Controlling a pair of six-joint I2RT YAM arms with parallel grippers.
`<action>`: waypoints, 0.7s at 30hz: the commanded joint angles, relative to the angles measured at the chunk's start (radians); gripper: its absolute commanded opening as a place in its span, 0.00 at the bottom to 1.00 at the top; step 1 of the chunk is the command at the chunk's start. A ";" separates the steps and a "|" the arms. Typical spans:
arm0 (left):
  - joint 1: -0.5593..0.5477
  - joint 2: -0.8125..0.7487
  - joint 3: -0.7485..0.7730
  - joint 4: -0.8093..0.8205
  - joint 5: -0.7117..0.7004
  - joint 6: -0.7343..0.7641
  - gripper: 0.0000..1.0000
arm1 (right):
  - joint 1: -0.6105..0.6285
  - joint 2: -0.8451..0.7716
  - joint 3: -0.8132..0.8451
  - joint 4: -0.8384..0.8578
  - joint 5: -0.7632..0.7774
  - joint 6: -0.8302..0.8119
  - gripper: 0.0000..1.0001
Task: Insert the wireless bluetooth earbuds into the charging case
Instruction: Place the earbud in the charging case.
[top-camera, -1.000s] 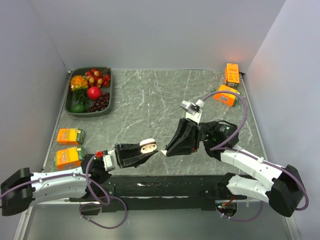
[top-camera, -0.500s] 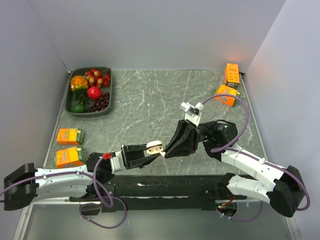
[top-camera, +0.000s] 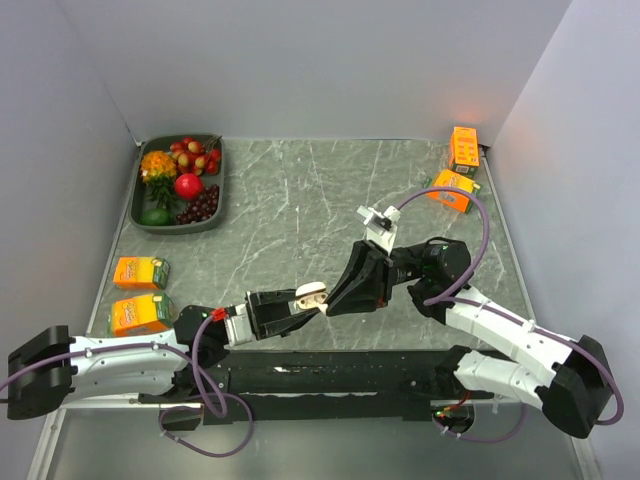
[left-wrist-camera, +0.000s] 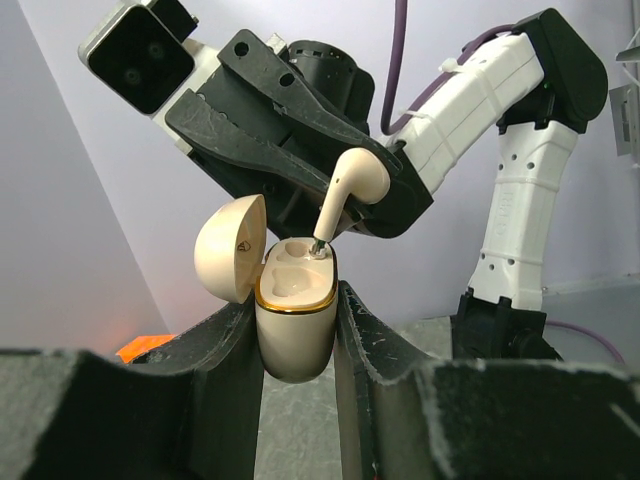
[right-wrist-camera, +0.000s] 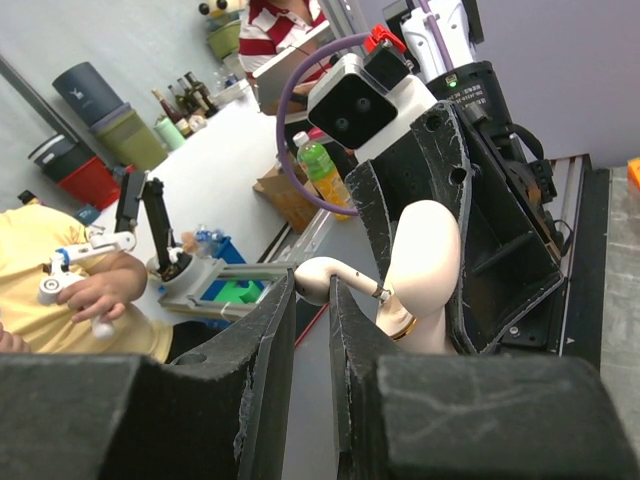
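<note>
My left gripper (top-camera: 300, 304) is shut on a cream charging case (left-wrist-camera: 295, 335) with a gold rim, held upright above the table's near edge with its lid (left-wrist-camera: 230, 248) open. My right gripper (top-camera: 328, 302) is shut on a cream earbud (left-wrist-camera: 352, 180), not a black one. The tip of its stem touches the far socket of the case. The near socket looks empty. In the right wrist view the earbud's head (right-wrist-camera: 318, 281) sits between my fingers, next to the case lid (right-wrist-camera: 428, 255). I see only one earbud.
A dark tray (top-camera: 139, 214) of fruit stands at the back left. Two orange juice cartons (top-camera: 140, 272) (top-camera: 138, 314) lie at the left edge. Two orange boxes (top-camera: 462, 148) (top-camera: 452, 192) lie at the back right.
My left gripper has carried the case to the right, toward my right gripper. The right gripper has shifted slightly left and down, and the earbud stem now meets the case opening.
</note>
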 joint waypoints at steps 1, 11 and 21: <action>-0.008 -0.027 0.004 0.014 -0.012 0.022 0.01 | 0.007 -0.046 0.041 -0.038 -0.006 -0.062 0.00; -0.008 -0.051 -0.022 0.009 -0.023 0.013 0.01 | -0.014 -0.077 0.045 -0.115 0.008 -0.117 0.00; -0.012 -0.050 -0.035 0.011 -0.023 0.002 0.01 | -0.020 -0.058 0.051 -0.076 0.016 -0.096 0.00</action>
